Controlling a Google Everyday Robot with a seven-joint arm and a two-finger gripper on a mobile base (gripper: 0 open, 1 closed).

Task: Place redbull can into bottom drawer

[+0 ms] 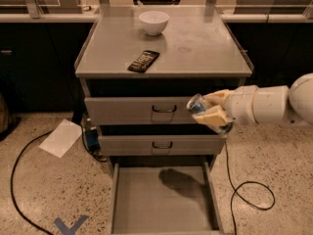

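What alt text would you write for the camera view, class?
The gripper holds the redbull can in front of the cabinet's upper drawers, above the open bottom drawer. A white bowl and a dark snack bar sit on the cabinet top.

The hand (208, 109), below the table's (205, 58) front edge toward its right corner, clasps the can (196, 103). Its fingers (215, 117) hide part of the body; both ends show. The arm (274, 104) runs off the right picture edge, and the bottom drawer's (146, 204) front is cut off below.
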